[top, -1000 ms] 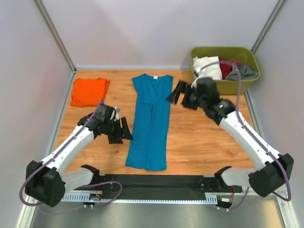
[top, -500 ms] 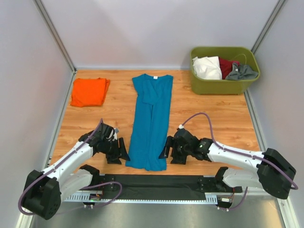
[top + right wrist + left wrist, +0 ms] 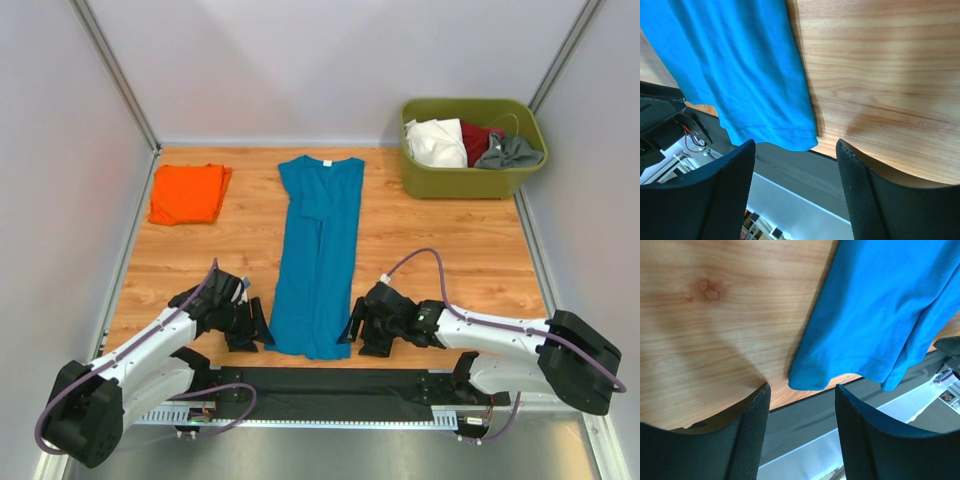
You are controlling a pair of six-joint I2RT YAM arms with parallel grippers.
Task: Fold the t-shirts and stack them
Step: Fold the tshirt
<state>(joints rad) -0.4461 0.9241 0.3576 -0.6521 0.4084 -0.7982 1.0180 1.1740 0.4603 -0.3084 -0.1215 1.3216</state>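
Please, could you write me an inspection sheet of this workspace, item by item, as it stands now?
Surface: wooden table, light wood grain.
Job's things: teal t-shirt lies flat, folded into a long strip, with its neck away from the arms and its hem at the near edge. The orange t-shirt lies folded at the far left.
Clutter: olive-green tub at the far right, holding white, dark red and grey clothes.
Grippers: left pincer and right pincer are both open, low at the teal shirt's two near hem corners, gripping nothing.
Cables: a purple cable on each arm, off the shirts.
Surroundings: pale walls on three sides.
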